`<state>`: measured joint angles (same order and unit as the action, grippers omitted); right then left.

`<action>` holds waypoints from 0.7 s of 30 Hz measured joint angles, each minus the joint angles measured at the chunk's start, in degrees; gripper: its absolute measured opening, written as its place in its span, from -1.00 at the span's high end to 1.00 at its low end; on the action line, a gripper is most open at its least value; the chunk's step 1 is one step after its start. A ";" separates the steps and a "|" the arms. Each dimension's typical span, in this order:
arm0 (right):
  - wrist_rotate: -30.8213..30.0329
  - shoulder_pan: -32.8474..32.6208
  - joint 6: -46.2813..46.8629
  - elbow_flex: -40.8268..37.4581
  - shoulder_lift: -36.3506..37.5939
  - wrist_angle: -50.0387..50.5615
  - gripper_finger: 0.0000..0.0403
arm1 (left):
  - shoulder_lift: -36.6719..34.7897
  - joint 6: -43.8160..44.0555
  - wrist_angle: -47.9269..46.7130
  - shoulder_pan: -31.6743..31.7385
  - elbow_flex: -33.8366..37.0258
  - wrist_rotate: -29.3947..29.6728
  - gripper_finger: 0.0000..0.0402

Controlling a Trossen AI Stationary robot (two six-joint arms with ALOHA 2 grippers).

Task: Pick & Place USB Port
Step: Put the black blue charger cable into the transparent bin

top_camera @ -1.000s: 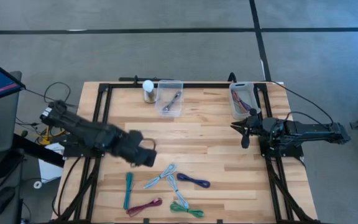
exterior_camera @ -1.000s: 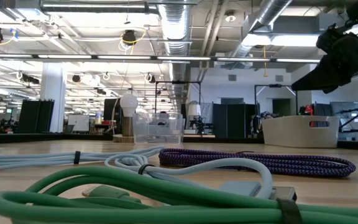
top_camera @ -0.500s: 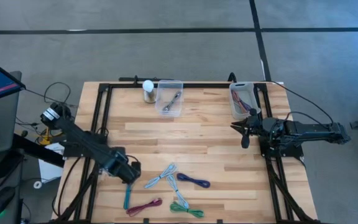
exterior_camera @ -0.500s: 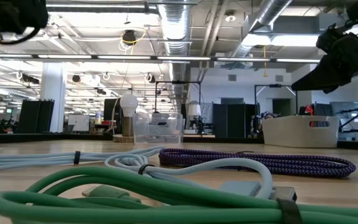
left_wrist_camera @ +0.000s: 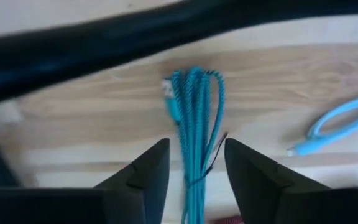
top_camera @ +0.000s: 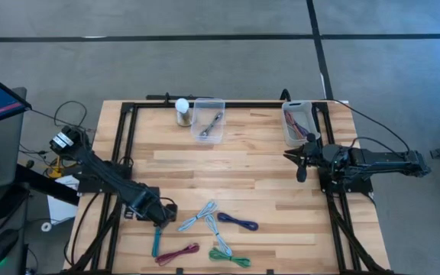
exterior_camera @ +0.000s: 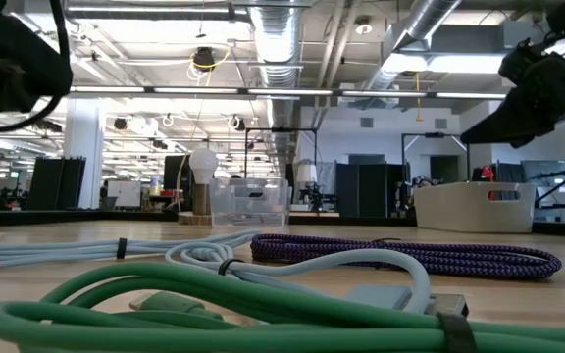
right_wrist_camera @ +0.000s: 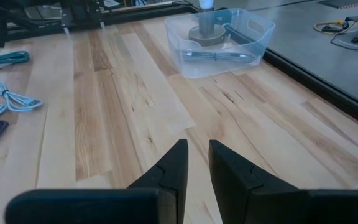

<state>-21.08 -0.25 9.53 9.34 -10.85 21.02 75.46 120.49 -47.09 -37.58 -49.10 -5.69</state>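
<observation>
Several coiled USB cables lie near the table's front edge: teal [top_camera: 157,233], light blue [top_camera: 197,217], dark purple [top_camera: 239,223], maroon [top_camera: 178,253] and green [top_camera: 229,257]. My left gripper [top_camera: 159,218] hovers over the far end of the teal cable. In the left wrist view it is open [left_wrist_camera: 194,146], one finger on each side of the teal cable [left_wrist_camera: 194,118], which lies flat on the wood. My right gripper [top_camera: 299,162] waits at the right side; its fingers [right_wrist_camera: 196,149] stand a narrow gap apart with nothing between them.
A white bin [top_camera: 296,122] holding cables stands at the back right. A clear container [top_camera: 208,121] with a coiled cable and a light bulb on a stand [top_camera: 182,111] are at the back middle. Black frame rails [top_camera: 128,153] run along both sides.
My left gripper has gone toward the table's near edge and a little to the left, coming down over the far end of the teal cable. The arm now shows at the low view's upper left. The cables have not moved.
</observation>
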 joint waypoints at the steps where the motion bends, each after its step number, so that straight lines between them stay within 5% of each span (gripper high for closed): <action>1: 0.00 0.00 0.00 0.00 0.00 0.17 0.71 | -0.01 -0.01 1.31 0.00 0.76 0.83 0.20; 21: 0.01 0.00 0.01 0.00 0.00 0.41 0.71 | 0.02 0.00 13.03 0.20 10.56 2.67 0.09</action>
<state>-21.07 -0.25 9.54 9.34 -10.85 21.43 75.48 120.49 -34.06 -37.39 -38.55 -3.03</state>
